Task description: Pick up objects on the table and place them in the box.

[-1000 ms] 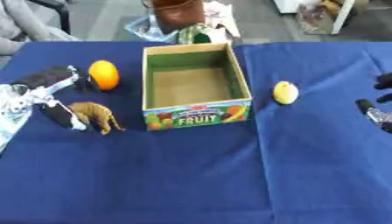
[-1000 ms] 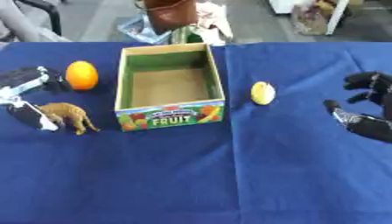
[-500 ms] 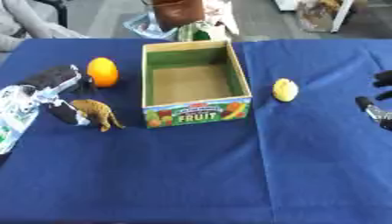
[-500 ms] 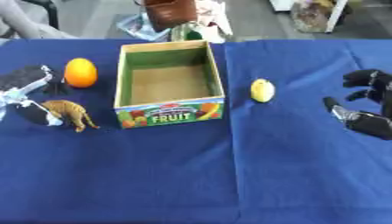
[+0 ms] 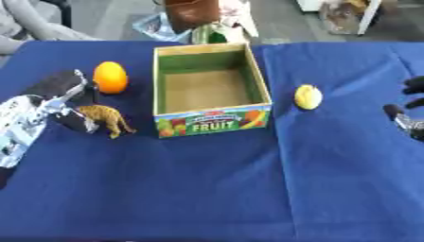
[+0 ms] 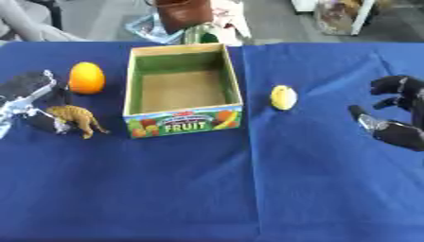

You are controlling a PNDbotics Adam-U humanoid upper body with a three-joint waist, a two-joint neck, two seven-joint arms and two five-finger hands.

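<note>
Fingers of the left hand (image 5: 51,101) pinch the toy lion (image 5: 106,119) near the table's (image 5: 207,189) left edge; right hand (image 6: 397,111) hangs half-curled, empty, at the right edge. Orange (image 5: 110,77) left, lemon (image 5: 308,97) right of the fruit box (image 5: 211,90).

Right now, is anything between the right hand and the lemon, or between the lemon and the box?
Nothing visible: bare blue cloth separates the right hand from the lemon, and the lemon from the box.
</note>
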